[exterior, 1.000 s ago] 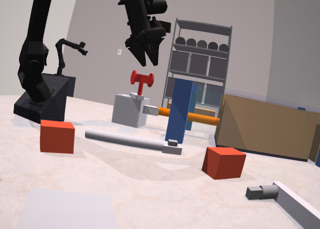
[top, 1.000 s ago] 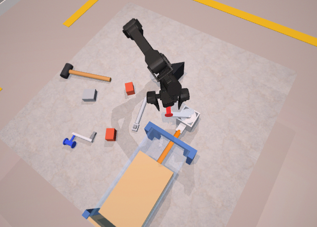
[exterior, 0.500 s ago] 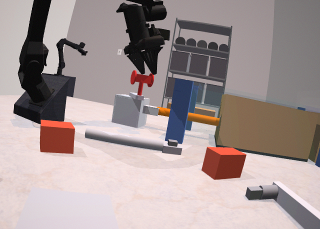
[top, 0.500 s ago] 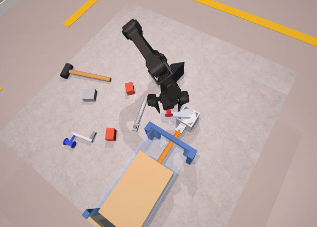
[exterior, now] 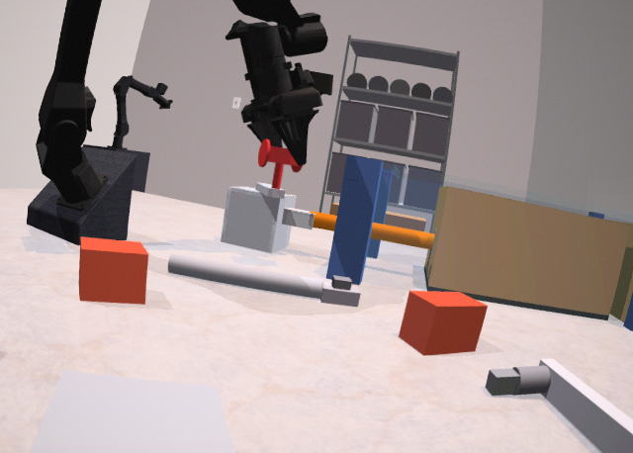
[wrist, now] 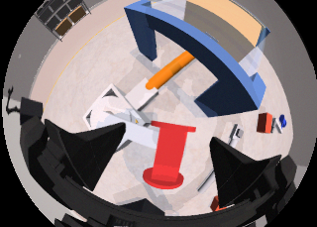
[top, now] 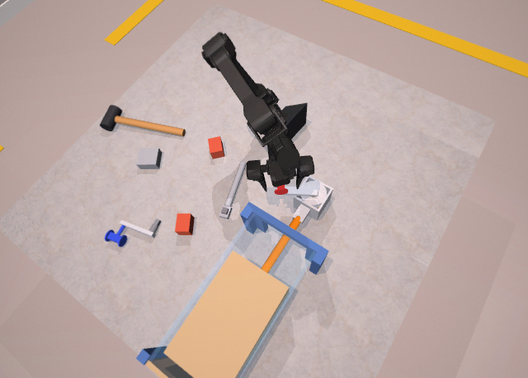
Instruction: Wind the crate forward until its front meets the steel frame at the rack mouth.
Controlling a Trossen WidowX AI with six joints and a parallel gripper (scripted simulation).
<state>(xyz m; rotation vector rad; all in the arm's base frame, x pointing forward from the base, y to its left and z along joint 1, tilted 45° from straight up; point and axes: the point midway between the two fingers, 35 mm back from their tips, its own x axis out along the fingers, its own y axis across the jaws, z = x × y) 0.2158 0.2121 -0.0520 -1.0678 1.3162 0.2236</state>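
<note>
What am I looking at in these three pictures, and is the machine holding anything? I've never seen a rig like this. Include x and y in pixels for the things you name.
It is one black robot arm. The top picture looks down on the bench; the exterior one looks across it from low down; the wrist one comes from the arm itself, between its fingers. The end effector [top: 281,188] [exterior: 283,151] [wrist: 169,135] is open around the red grip [top: 280,190] [exterior: 278,155] [wrist: 169,155] of a crank seated on the winch [top: 321,206] [exterior: 250,218] [wrist: 94,105], holding nothing. An orange rod [top: 281,243] [exterior: 401,234] [wrist: 170,70] runs to the crate [top: 230,323] [exterior: 521,254] [wrist: 230,19]. Elsewhere lie a mallet [top: 148,125], two red blocks and other tools.
</note>
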